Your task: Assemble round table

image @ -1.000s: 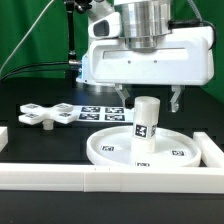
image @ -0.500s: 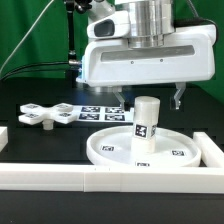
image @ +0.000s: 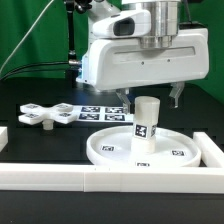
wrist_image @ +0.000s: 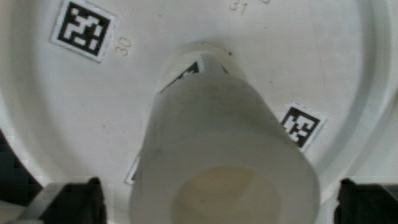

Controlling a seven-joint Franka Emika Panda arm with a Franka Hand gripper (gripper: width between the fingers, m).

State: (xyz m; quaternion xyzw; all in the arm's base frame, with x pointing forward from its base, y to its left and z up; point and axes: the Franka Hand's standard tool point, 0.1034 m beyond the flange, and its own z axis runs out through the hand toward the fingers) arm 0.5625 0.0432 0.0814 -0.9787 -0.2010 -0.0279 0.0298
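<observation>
The round disc lies rim up on the black table, and its white inside fills the wrist view. The short thick leg stands upright in the disc's middle. In the wrist view I look down on the leg's top. My gripper hangs over the leg and is open. One dark fingertip shows on each side of the leg's top, apart from it. The cross-shaped foot lies flat at the exterior view's left.
The marker board lies behind the disc. Long white bars frame the table at the front, at the exterior view's left and at its right. Cables hang behind the arm.
My gripper body has turned far in place. The leg, the disc and the foot have not moved.
</observation>
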